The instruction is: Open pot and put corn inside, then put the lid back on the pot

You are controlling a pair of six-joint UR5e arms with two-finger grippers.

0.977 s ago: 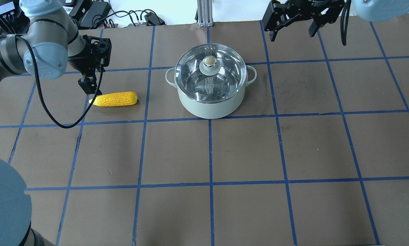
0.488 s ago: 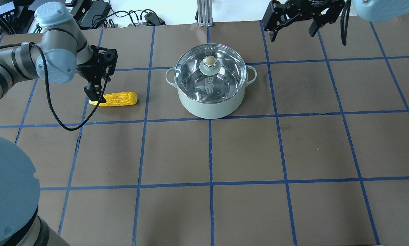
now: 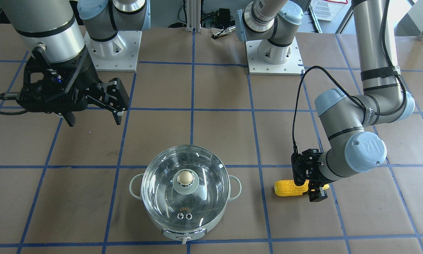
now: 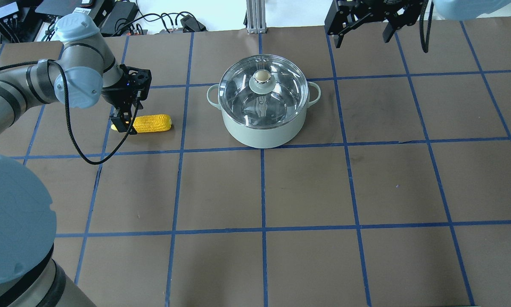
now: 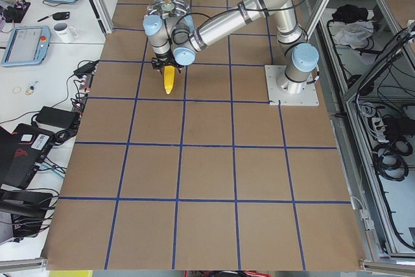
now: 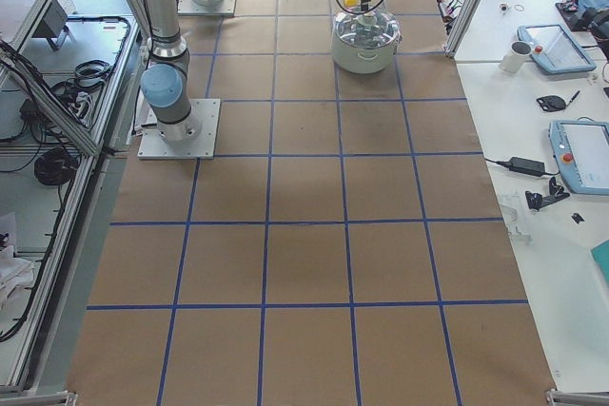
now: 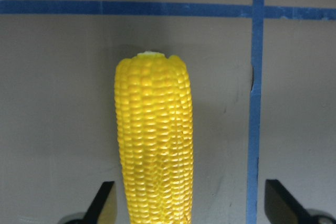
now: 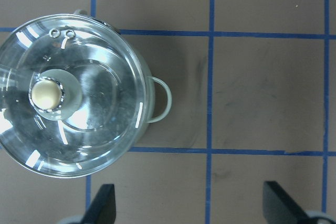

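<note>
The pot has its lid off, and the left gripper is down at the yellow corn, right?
Not quite: the lid is on the pot, as the overhead view shows. The left gripper is indeed down at the yellow corn.

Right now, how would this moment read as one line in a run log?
left gripper: open, just above corn on table | right gripper: open, high above table | lid: on pot

Glass lid (image 4: 262,94) covers pot (image 4: 259,133); corn (image 4: 153,123) lies nearby.
</note>
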